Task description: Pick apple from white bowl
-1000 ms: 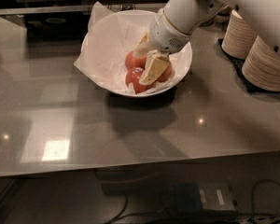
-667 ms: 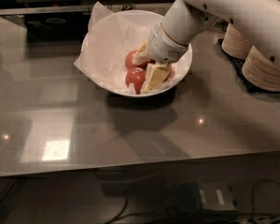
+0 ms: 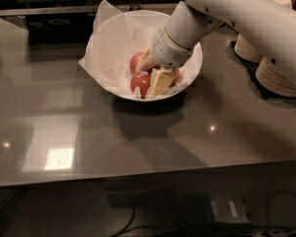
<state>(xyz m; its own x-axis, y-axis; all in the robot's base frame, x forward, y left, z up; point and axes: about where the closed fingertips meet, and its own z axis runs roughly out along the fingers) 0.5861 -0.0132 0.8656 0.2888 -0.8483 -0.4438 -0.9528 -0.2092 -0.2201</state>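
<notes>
Lying at the near side of the white bowl, the apple is not yet being gripped: the gripper is being held down inside the bowl, just beside it, jaws spread apart. Closing and lifting are judged as being left to do.

My jaws are down inside the white bowl, spread among the fruit, and it is tight here. The deep red apple is right against one side, a second apple crowds behind it and a third tucks under my wrist. Crinkled paper lines the walls. Straight up is free. The counter in front lies open, with the stacked paper bowls well apart.
</notes>
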